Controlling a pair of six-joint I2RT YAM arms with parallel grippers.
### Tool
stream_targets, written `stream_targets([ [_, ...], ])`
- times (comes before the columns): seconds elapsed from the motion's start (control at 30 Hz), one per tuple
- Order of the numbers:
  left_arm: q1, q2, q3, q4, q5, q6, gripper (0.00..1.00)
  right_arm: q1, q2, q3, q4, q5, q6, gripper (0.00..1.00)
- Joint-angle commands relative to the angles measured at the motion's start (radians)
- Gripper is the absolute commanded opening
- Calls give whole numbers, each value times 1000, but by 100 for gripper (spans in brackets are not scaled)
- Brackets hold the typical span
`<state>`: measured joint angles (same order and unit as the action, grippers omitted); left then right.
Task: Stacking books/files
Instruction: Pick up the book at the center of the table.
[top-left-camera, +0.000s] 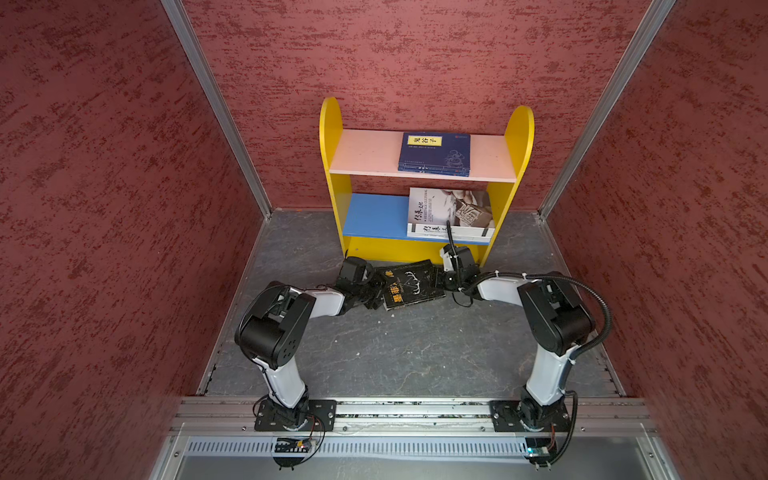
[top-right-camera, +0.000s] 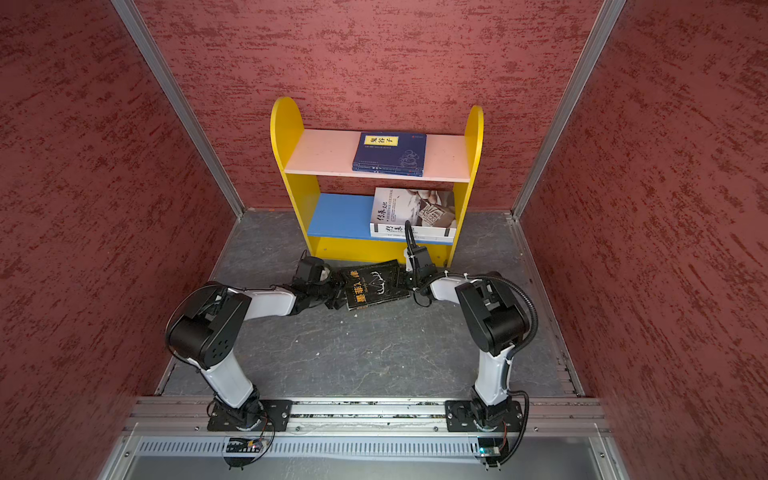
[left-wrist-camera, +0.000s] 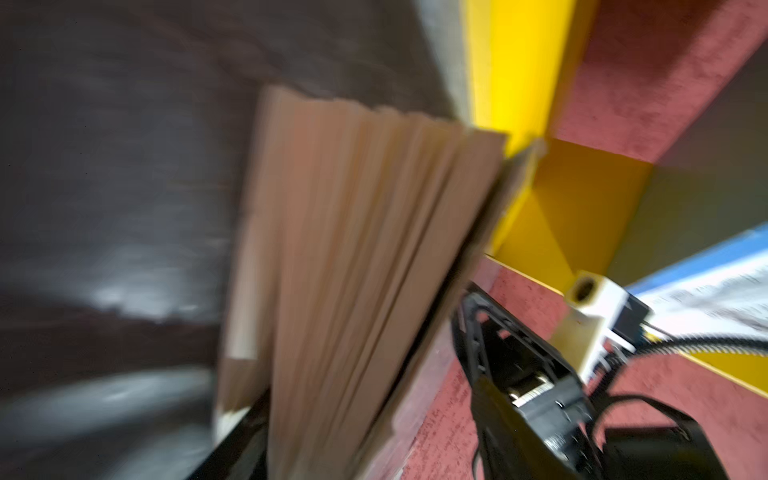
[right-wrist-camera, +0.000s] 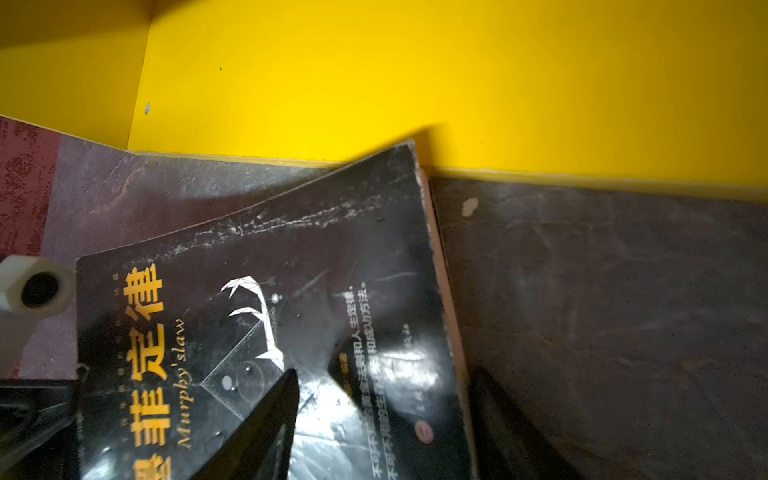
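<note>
In both top views the black book (top-left-camera: 409, 284) was seen lying just before the yellow shelf (top-left-camera: 415, 250), bracketed by left gripper (top-left-camera: 375, 296) and right gripper (top-left-camera: 441, 278); their width couldn't be told. Fanned pages (left-wrist-camera: 353, 270) were shown only in the left wrist view, so a sag or slip could be expected on an uneven lift. Only in the right wrist view was a finger (right-wrist-camera: 270, 415) caught over the cover.

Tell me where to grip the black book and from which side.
Pinch the black book at its left and right edges, left hand from the left, right hand from the right. It is broad and its pages fan loosely, so one end alone would probably let it sag.
</note>
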<state>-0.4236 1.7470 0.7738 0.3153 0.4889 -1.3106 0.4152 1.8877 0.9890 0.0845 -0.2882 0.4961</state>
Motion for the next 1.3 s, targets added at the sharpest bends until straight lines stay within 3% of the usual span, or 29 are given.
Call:
stream_targets([
  [0.0,-42,-75,65,174,66,4,62,48,71,-19,-89,-162,12,65],
  [0.2,-52,-147,136,-233,1,129,46,48,73,-21,-94,-164,11,65],
  [0.3,-55,-152,123,-274,-10,125,44,49,64,-18,-101,-157,8,65],
  [0.53,-52,-177,140,-397,-63,134,26,49,-58,-42,-124,-74,-11,76],
  [0.7,-48,-193,150,-429,-69,141,20,44,-144,-35,-179,42,13,88],
  [0.83,-39,-222,147,-411,-45,151,16,26,-212,-37,-194,50,72,99],
  [1.03,4,-318,183,-452,69,225,15,-36,-331,-90,-151,-53,176,99],
  [1.27,76,-447,232,-516,207,299,15,-112,-423,-186,-38,-364,331,99],
])
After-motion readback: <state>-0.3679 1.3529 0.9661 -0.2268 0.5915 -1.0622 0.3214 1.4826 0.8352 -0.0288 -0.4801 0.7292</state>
